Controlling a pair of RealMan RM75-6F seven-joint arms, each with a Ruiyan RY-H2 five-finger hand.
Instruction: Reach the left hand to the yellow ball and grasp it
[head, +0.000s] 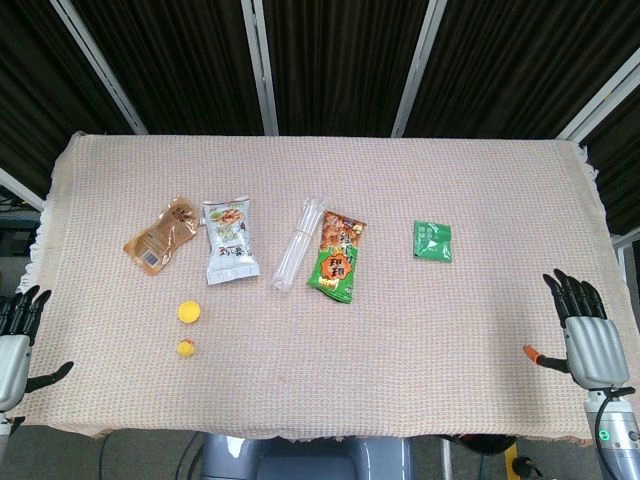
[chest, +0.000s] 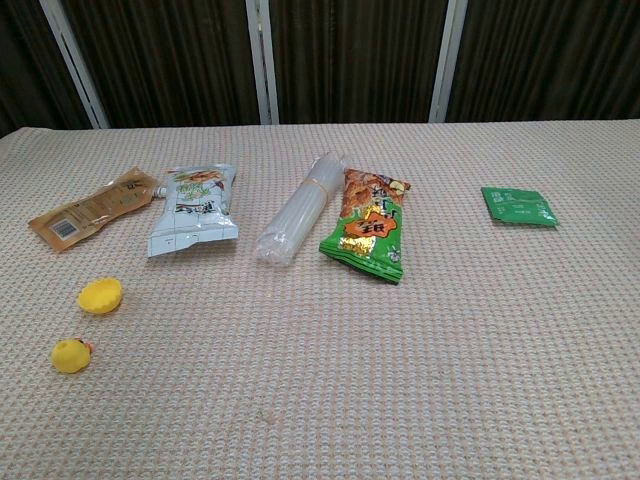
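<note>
Two yellow things lie on the left front of the woven tablecloth. The yellow cup-like shell is the farther one. Just in front of it sits the smaller yellow ball with an orange spot (head: 186, 348) (chest: 70, 355). My left hand (head: 15, 335) hovers at the table's left front edge, well to the left of both, fingers spread and holding nothing. At the right front edge my right hand (head: 585, 330) is likewise spread and empty. The chest view shows neither hand.
Behind the ball lie a brown sachet (head: 160, 235), a white snack bag (head: 230, 240), a clear plastic tube bundle (head: 298, 243) and an orange-green snack bag (head: 337, 256). A small green packet (head: 432, 241) lies to the right. Dark curtains hang behind the table.
</note>
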